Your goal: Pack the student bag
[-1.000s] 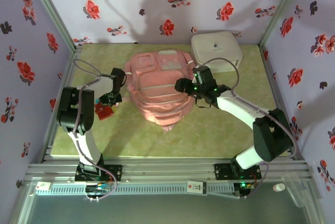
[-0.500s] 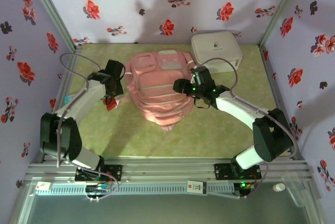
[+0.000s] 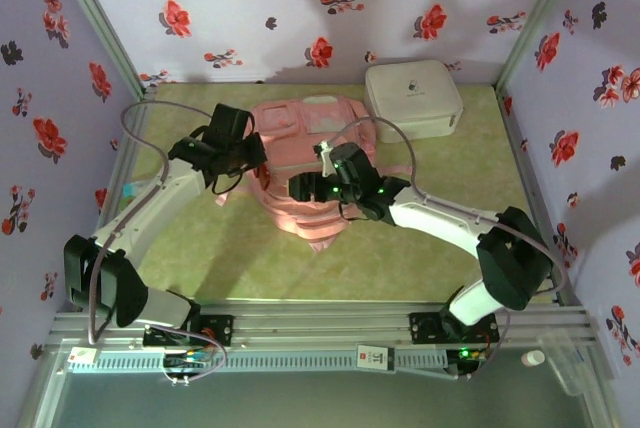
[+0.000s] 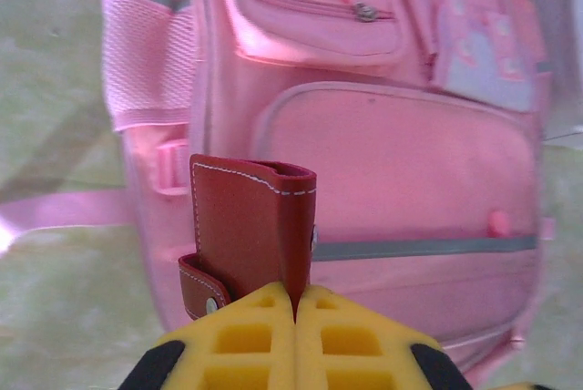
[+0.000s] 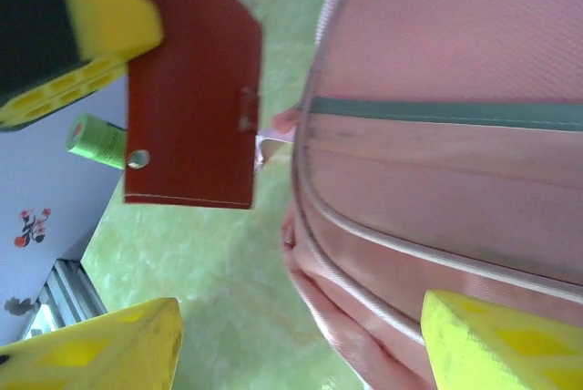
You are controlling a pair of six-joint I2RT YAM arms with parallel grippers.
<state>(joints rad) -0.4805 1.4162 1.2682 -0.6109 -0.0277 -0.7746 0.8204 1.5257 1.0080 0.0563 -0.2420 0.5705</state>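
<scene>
Clamped red wallet (image 4: 250, 226) in left gripper (image 4: 293, 294) just short of student bag (image 4: 401, 162); held right gripper (image 5: 296, 340) open over it; packed nothing yet.

Back on my right, a white rounded-square hard case (image 3: 413, 98) lies flat on the green mat (image 3: 250, 258), close to the floral wallpaper walls (image 3: 300, 8). On my left, a folded red-brown leather wallet (image 4: 250, 226) with white stitching and metal snaps hangs clamped in my gripper. A small green cylinder (image 5: 96, 139) lies at the wall's foot.

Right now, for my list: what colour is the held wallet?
Wallet: dark red, white stitching; left wrist view.
</scene>
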